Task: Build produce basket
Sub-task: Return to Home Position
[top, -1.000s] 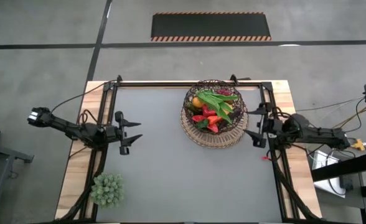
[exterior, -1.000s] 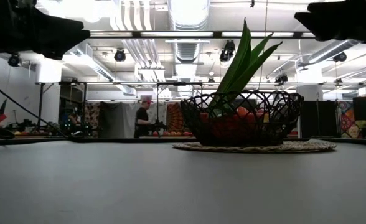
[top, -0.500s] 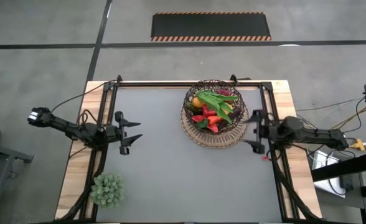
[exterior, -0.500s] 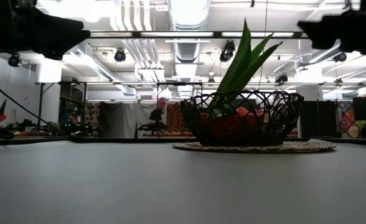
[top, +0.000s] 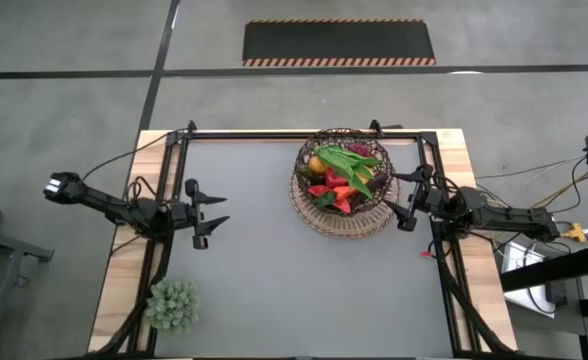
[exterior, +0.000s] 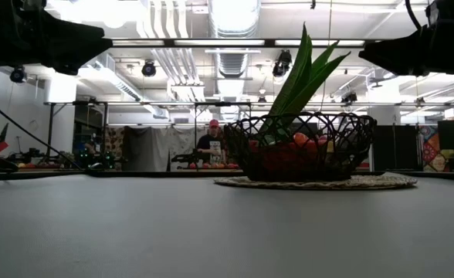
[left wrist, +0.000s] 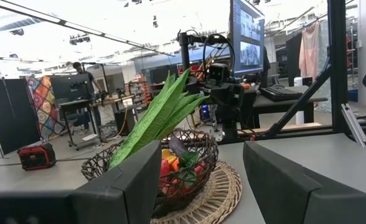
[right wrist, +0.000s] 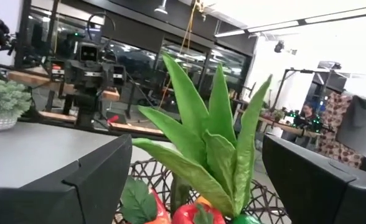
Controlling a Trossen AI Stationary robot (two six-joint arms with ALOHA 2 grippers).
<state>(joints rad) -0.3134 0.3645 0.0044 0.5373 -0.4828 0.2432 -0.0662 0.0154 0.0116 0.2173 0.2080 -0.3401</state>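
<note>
Grey matting covers the table (top: 274,270), which has a wooden border and stands on a concrete floor; a dark floor mat (top: 339,42) with striped edges lies beyond its far side. The basket (top: 302,178) stands toward the far right of the table. It is a round bowl of dark open wire weave with a flat tan woven base (top: 359,226) spreading past its wall. It is full of produce: long pointed green leaves (top: 356,156) lie across the top, an orange fruit (top: 317,165) sits at the far left inside the rim, and red pieces (top: 336,190) fill the middle. In the low view the leaves rise well above the rim.

The right end effector (top: 402,198) hangs just beside the basket's right side, above the table, with its fingers spread wide and nothing between them. The left end effector (top: 212,212) hangs over the table's left part, well apart from the basket, partly open and empty. Its wrist view looks across at the basket.

A pale green bushy clump (top: 172,303) sits alone at the near left corner of the table. Behind the table, a person (exterior: 213,144) shows in the room in the low view.
</note>
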